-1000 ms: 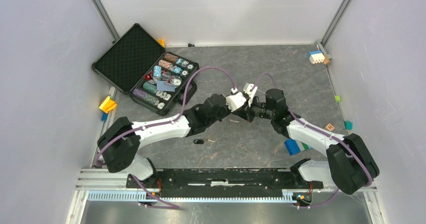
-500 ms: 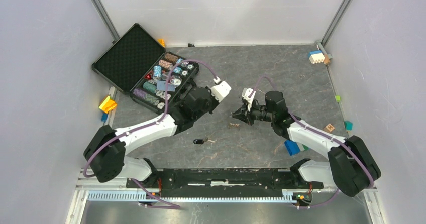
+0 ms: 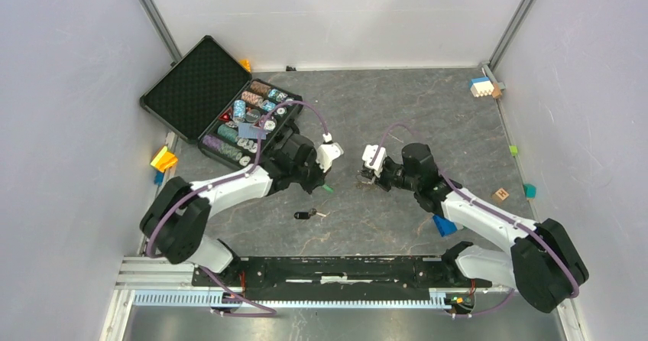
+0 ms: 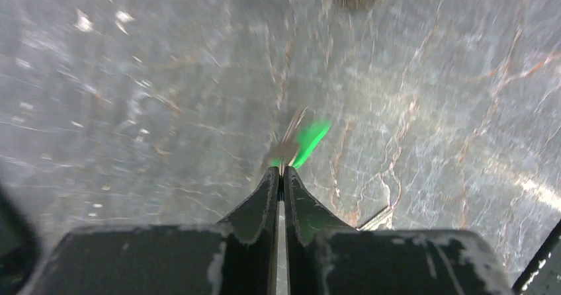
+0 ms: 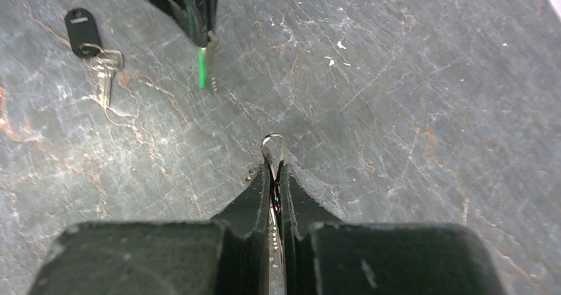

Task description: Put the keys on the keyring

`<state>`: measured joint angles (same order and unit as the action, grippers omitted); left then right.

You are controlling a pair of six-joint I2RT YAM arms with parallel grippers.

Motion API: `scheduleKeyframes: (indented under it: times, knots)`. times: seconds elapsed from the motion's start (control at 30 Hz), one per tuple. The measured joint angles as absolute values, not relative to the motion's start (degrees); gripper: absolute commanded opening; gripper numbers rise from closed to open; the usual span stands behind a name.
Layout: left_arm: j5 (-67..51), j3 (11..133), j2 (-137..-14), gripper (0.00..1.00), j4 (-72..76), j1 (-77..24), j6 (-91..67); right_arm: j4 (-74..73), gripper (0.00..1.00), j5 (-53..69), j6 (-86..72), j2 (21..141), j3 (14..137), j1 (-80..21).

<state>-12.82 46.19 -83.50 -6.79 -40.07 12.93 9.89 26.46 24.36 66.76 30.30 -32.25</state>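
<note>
The right gripper has its jaws pressed together on the ring. A small loop of the wire sticks out just ahead of the tips, and the rest is hidden between the jaws. The left gripper has its jaws almost together, with only a thin slit between them. The green key is right at its tips, but it is blurred. I cannot tell whether it is really clamped or only lies just ahead of the tips on the table.

Seen from the right gripper, the green key lies ahead and a little to the left. It is apart from the ring, with bare table between them. Its long axis runs on from the left gripper's jaws, about in line with them. Which end of the key looks toward the ring I cannot tell. The left arm is clearly the nearer one to this key. The black key lies flat on the table, farther to the left of the right gripper, and nothing holds it. In my judgement the coming move turns on closing the gap between the green key and the wire loop, and for this the left gripper needs a firm hold first.

One second ago the two grippers met close together above the middle of the table. Now they are apart: the left one has pulled back and come down, and the right one has shifted only a little. The black key has not moved.
</note>
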Motion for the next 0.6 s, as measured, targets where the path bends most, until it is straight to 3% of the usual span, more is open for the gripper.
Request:
scheduleKeyframes:
  times: [0.1, 0.33, 0.5, 0.6]
  knots:
    - [-15.7, 47.2, -88.1, 0.16, -10.4, -39.4, 12.9, 8.8, 0.0, 23.7, 27.5, 65.3, 29.8, -33.5]
    - [-20.8, 52.2, -94.9, 0.37, -14.3, -38.9, 11.7, 7.8, 0.0, 20.2, 32.0, 63.3, 27.8, -34.1]
    - [-23.7, 55.7, -96.3, 0.69, -15.0, -37.7, 10.3, 7.4, 0.0, 19.5, 33.1, 63.3, 27.4, -34.4]
    - [-24.8, 56.9, -96.1, 0.78, -15.0, -36.9, 9.7, 7.2, 0.0, 19.2, 33.4, 63.3, 27.4, -34.9]
